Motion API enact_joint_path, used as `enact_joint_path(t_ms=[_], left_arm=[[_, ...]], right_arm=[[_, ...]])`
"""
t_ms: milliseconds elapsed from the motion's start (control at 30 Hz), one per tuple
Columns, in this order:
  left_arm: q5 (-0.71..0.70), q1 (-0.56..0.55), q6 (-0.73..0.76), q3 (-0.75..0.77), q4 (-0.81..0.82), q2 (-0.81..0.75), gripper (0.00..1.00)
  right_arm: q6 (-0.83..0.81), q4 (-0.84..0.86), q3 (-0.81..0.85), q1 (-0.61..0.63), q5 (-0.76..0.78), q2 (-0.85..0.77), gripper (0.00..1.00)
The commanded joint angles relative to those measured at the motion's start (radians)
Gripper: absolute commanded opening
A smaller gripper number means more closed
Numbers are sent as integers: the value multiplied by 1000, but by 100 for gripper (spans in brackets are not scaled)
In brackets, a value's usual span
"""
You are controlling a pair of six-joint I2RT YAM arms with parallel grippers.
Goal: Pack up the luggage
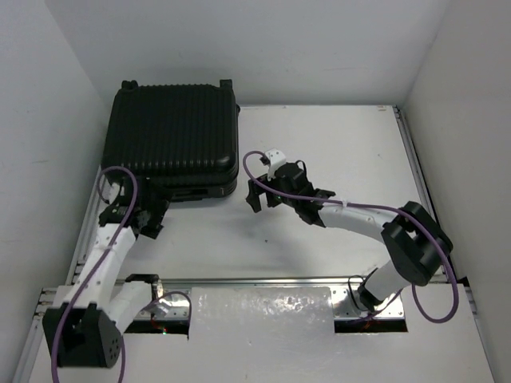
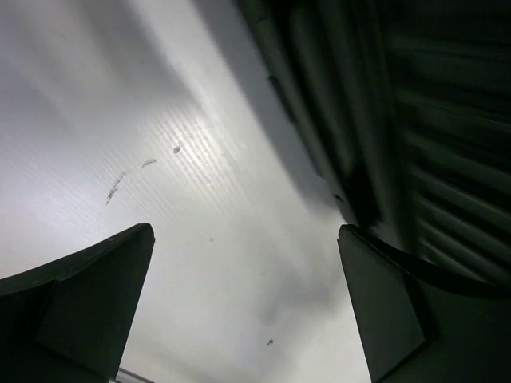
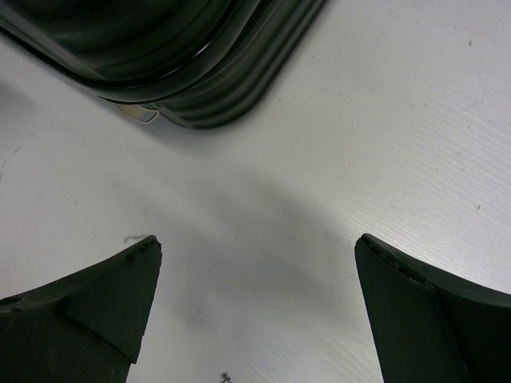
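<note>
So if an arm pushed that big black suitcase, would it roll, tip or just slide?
Probably slide: the suitcase lies flat on its broad side on the table, and its small wheels at the far end seem not to bear on it. Tipping looks unlikely, since it lies so low and wide. The ribbed hard shell should stay stiff rather than cave in.

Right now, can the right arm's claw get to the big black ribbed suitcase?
Probably yes. The right claw is open, close to a corner of the big black ribbed hard-shell suitcase, with only bare white table between them.
</note>
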Motion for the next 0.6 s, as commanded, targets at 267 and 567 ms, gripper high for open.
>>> enact_joint_path(t_ms=[267, 567], left_arm=[[-4, 3, -206, -158, 477, 184, 93], [-43, 3, -307, -361, 821, 123, 93]], right_arm=[[-6, 95, -64, -8, -38, -88, 99], [-29, 142, -78, -8, -122, -53, 99]])
